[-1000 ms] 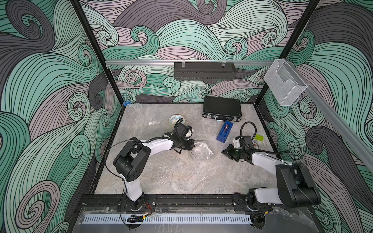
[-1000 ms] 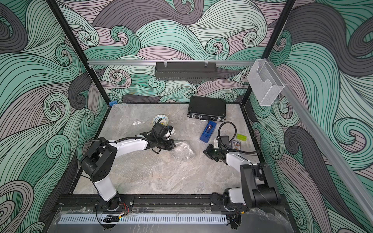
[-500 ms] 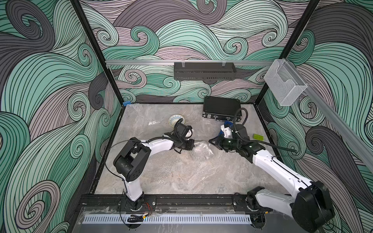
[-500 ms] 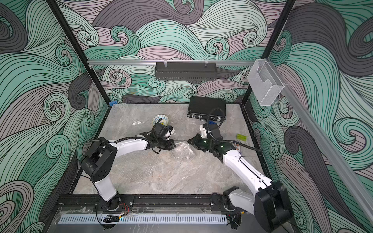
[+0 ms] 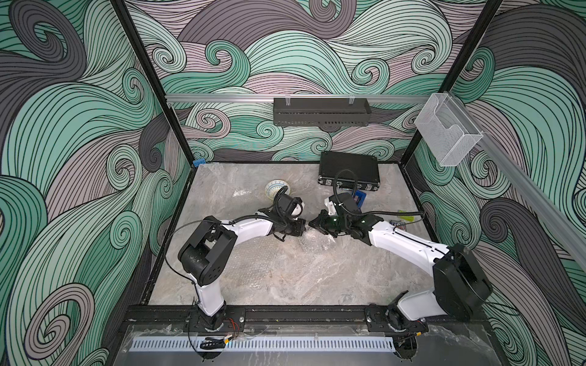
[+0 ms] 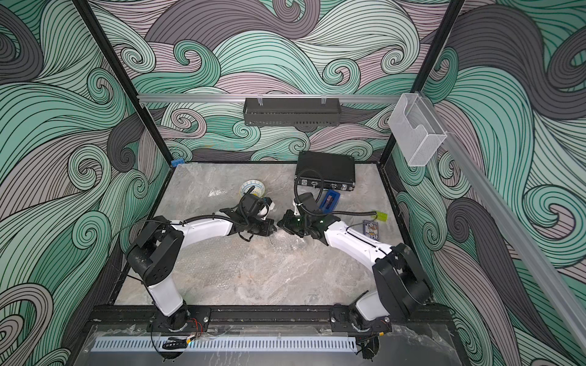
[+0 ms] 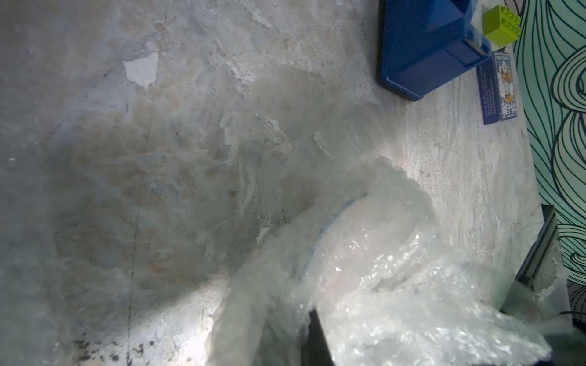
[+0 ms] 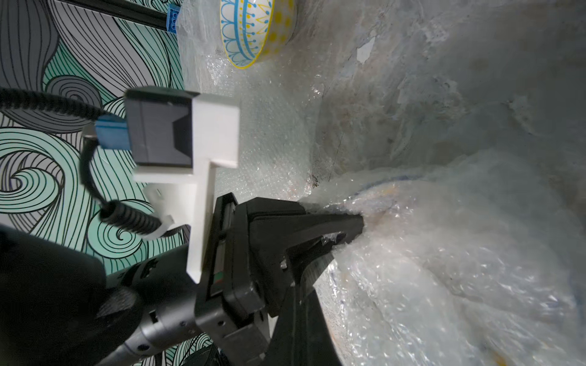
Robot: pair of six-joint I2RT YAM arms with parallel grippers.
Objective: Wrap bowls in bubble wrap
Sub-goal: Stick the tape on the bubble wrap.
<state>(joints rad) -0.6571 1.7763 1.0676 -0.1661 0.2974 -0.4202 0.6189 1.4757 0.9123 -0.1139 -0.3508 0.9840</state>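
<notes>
A bowl with a blue rim, bundled in crinkled bubble wrap (image 5: 317,241) (image 6: 287,243), lies mid-table; its rim shows through the plastic (image 7: 333,221) (image 8: 412,240). My left gripper (image 5: 302,227) (image 6: 274,227) (image 8: 355,229) is shut on a fold of that wrap at the bundle's edge. My right gripper (image 5: 312,223) (image 6: 280,223) faces it tip to tip, shut on a thin edge of the wrap. A pale bowl (image 5: 276,188) (image 6: 252,189) (image 8: 253,31) with a teal-yellow pattern stands uncovered behind the left wrist, on a flat bubble-wrap sheet (image 8: 241,104).
A black case (image 5: 348,171) lies at the back right, with a blue box (image 5: 361,199) (image 7: 425,44) in front of it. A green brick (image 5: 406,215) (image 7: 502,22) and a card pack (image 5: 398,225) (image 7: 499,88) lie near the right wall.
My right arm has swung in from the right side of the table to the wrapped bundle, jaws shut throughout. The left arm has kept its hold and place.
</notes>
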